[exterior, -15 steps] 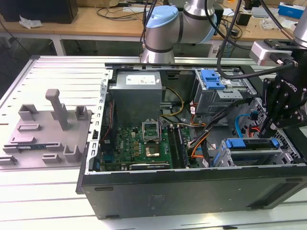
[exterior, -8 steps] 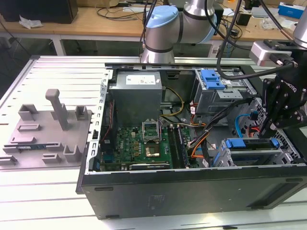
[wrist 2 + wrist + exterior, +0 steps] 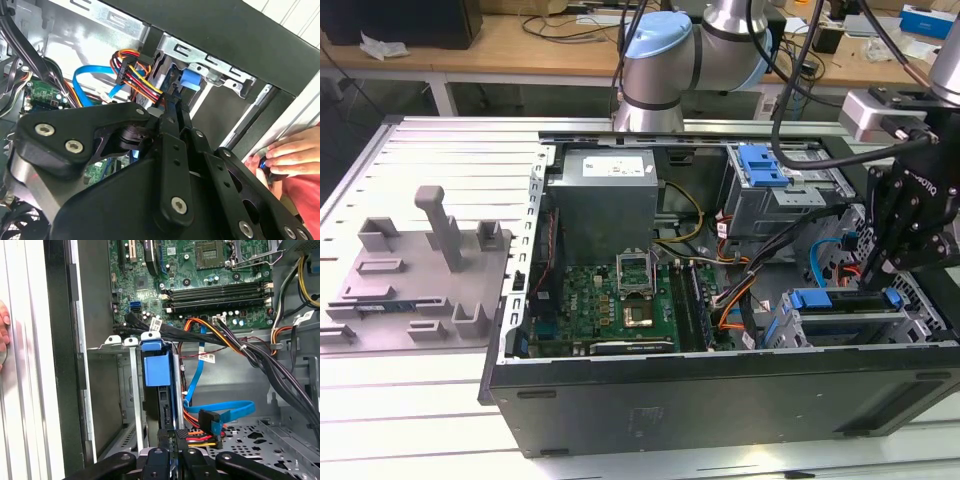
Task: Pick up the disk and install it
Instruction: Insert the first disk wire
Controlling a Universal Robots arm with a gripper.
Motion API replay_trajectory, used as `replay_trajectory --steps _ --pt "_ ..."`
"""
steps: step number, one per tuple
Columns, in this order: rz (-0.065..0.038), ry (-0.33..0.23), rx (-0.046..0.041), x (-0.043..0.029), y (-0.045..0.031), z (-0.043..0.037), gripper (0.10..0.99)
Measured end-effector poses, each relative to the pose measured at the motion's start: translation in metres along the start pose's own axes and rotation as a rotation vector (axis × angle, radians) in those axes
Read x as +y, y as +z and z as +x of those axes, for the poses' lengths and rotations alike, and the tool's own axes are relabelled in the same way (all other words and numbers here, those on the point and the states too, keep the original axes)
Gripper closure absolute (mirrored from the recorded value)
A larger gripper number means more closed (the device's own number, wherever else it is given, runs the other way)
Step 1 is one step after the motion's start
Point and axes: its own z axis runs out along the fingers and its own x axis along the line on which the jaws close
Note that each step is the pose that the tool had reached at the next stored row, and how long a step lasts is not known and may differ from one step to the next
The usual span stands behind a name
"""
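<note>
We're in the install step here, not the pickup. The disk (image 3: 845, 310) sits on edge in the drive cage (image 3: 134, 390) inside the case (image 3: 720, 400), over on the exterior view's right, with its blue frame showing at both ends. The claw (image 3: 172, 457) is narrow and, going by the first wrist view, pinched on the disk's near end. It looks mostly slid in to us, but we can't tell if it's fully seated. Finishing this calls for a straight push along the rails with no tilt, staying off the blue cable (image 3: 220, 410) and the wires (image 3: 197, 434) just beside the cage. Also, a person's hands are off beyond the case, so any push wants to be gentle.
</note>
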Motion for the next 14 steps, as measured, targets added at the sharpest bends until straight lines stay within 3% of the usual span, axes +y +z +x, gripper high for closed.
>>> replay_trajectory --steps 14 --pt "0.0 0.0 0.0 0.0 0.0055 -0.0002 0.922"
